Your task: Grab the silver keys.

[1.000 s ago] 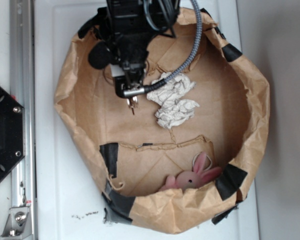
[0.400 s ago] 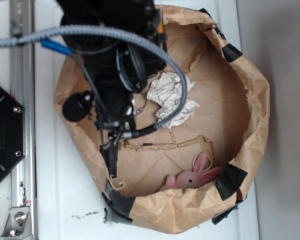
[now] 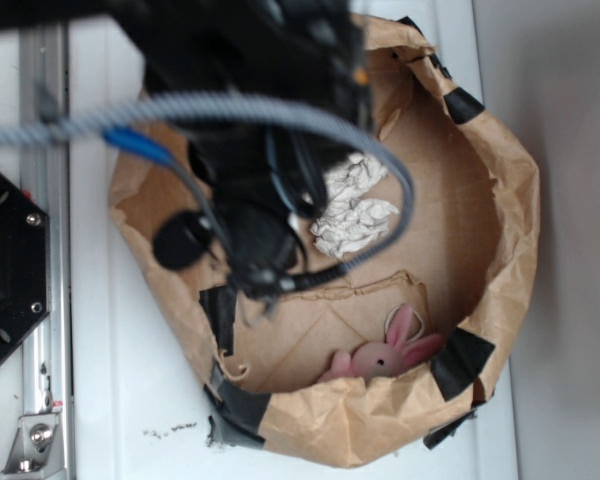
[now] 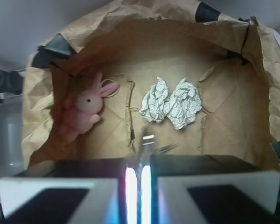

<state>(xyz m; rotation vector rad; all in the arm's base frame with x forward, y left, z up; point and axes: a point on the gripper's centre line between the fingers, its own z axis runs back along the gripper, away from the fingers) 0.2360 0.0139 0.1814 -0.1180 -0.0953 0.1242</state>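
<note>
While the gripper [image 4: 140, 161] hung over the floor of the brown paper-lined box [image 4: 233, 140], its two jaws were pressed almost together in the lower middle of the wrist view, pinching the silver keys [image 4: 148, 142], which showed as a blurred metal sliver with a thin wire just above the jaw tips. Judging by that, the grab looked made and the keys seemed raised off the floor, so the sound course would be to keep the pinch firm and rise straight, clear of the box's crumpled walls, without swinging the dangling bunch. A crumpled white paper wad [image 4: 172, 103] lay near the centre of the frame, apart from the keys, and a pink plush bunny [image 4: 84, 114] sat at the left wall. From the overhead view the dark arm [image 3: 260, 150] and its cables covered the upper left of the box, hiding the jaws and the keys entirely and part of the paper. How many keys hung there, and how securely, was too blurred to tell.
</note>
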